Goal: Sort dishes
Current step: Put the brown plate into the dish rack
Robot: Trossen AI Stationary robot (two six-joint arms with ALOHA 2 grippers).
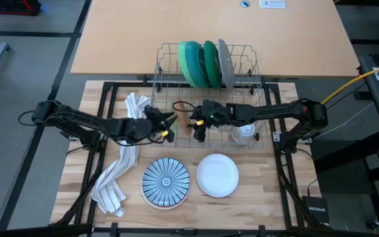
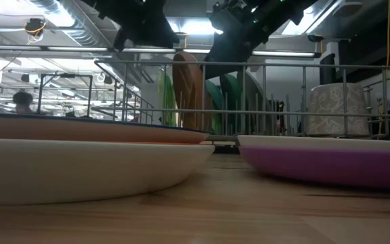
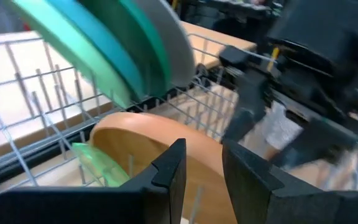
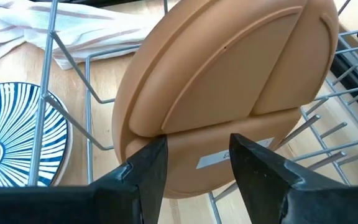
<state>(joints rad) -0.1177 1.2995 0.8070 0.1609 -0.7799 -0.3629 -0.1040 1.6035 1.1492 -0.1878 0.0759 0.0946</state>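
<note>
Dish rack (image 1: pixel 166 49) on bench: green, teal, grey plates slotted at back; orange plate (image 4: pixel 229 93) upright at front. Striped plate (image 1: pixel 166 182), white plate (image 1: pixel 217 175) on bench. Right gripper (image 4: pixel 194 165) jaws parted, facing the orange plate; left gripper (image 3: pixel 201 171) holding it. Seat the plate between tines before releasing.

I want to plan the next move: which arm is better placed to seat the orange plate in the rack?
Probably the left. Its gripper holds the orange plate in the rack. The right gripper only faces it.
</note>
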